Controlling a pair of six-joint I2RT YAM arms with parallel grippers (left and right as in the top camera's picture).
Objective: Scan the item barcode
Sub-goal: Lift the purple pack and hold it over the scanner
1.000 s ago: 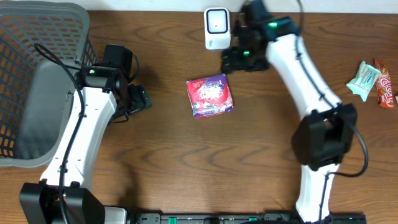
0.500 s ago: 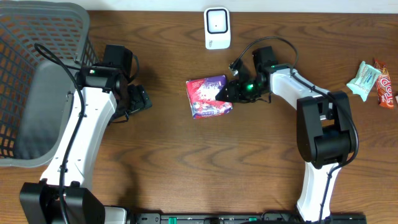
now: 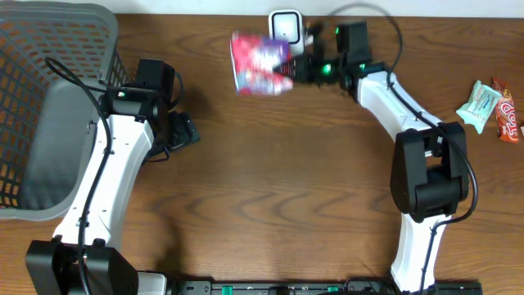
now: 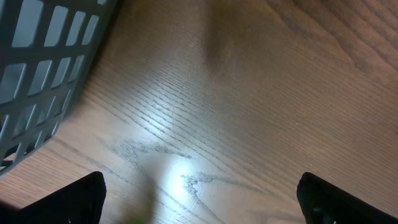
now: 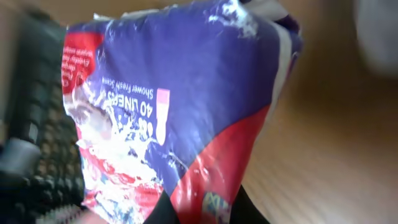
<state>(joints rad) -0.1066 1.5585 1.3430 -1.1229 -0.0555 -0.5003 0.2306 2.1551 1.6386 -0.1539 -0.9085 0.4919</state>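
Brown wood-grain table (image 3: 270, 205) fills the overhead view. Grey plastic basket (image 3: 41, 57) with slotted walls sits at the far-left edge; its corner also shows in the upper left of the left wrist view.

Left arm (image 3: 115, 164), white with black joints, reaches up along the basket's right side. Left gripper (image 3: 188, 133) hangs high over bare wood just beside the basket, jaws spread wide and holding nothing. In its own camera the two black fingertips (image 4: 81, 196) sit at opposite bottom corners with only table grain between them.

Right arm (image 3: 409, 123) stretches from the near-right edge to the far-centre of the table. Right gripper (image 3: 296, 67) is pressed tight on the right edge of the liner pack (image 3: 258, 64).

Liner pack: soft purple and red packet with white print, blurred in the overhead view. It is held in the air above the far-centre of the table, left of the gripper, and overlaps the lower-left corner of the scanner (image 3: 288, 24). In the right wrist view it fills most of the frame, crinkled and glossy, with the words "40 LINERS" readable, and dark fingers (image 5: 165, 211) pinch it at the bottom edge. Wood shows behind it on the right.

Scanner: small white unit with a dark-framed window, standing at the far edge.

Teal wrapper (image 3: 479, 105) and red snack bar (image 3: 506, 111) lie side by side, touching, at the far-right edge, well apart from both arms.
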